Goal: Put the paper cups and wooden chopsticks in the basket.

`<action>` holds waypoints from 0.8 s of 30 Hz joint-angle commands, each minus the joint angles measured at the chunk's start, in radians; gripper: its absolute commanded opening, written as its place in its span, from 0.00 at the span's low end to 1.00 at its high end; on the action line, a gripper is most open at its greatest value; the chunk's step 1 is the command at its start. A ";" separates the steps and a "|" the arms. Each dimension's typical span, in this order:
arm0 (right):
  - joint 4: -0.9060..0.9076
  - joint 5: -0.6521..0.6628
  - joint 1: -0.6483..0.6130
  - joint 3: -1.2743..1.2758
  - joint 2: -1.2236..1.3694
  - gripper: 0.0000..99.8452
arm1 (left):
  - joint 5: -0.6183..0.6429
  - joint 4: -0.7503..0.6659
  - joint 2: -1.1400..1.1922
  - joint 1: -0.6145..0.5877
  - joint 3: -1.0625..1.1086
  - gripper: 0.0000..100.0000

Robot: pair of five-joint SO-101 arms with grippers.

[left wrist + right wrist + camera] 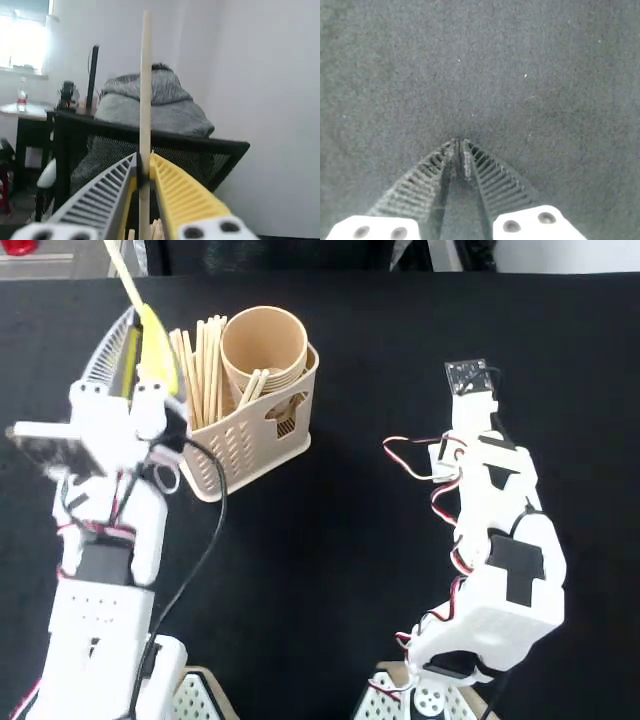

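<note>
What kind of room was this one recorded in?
Probably an office or lab workroom: a black-covered table, a mesh office chair beyond it, and a desk by a bright window.

White wall (260,75), black mesh chair (210,147), window (22,35) (bright daylight)

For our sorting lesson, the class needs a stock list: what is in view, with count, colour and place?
basket: one, beige, on the table, left side.
paper cups: nested stack, brown, in the basket.
chopsticks: bundle, pale wood, upright in the basket.
chopstick: one, pale wood, in the left claw.
table: one, black.
arms: two, white, near edge.
left claw: one, yellow and grey, shut on the chopstick.
right claw: one, grey, shut, empty, over bare table.
</note>
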 commanded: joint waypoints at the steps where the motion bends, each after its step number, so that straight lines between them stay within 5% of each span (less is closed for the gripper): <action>1: -0.003 0.011 0.006 -0.005 -0.059 0.01 | 0.051 -0.015 0.087 -0.002 -0.019 0.03; 12: -0.003 0.011 0.006 -0.005 -0.059 0.01 | 0.052 0.002 0.235 -0.067 -0.058 0.05; 15: -0.003 0.011 0.006 -0.005 -0.059 0.01 | 0.054 0.219 0.241 -0.035 -0.128 0.22; 19: -0.003 0.011 0.006 -0.005 -0.059 0.01 | 0.051 0.582 0.244 -0.038 -0.338 0.22; 24: -0.002 0.011 0.008 -0.005 -0.059 0.01 | 0.032 0.980 0.267 -0.205 -0.680 0.22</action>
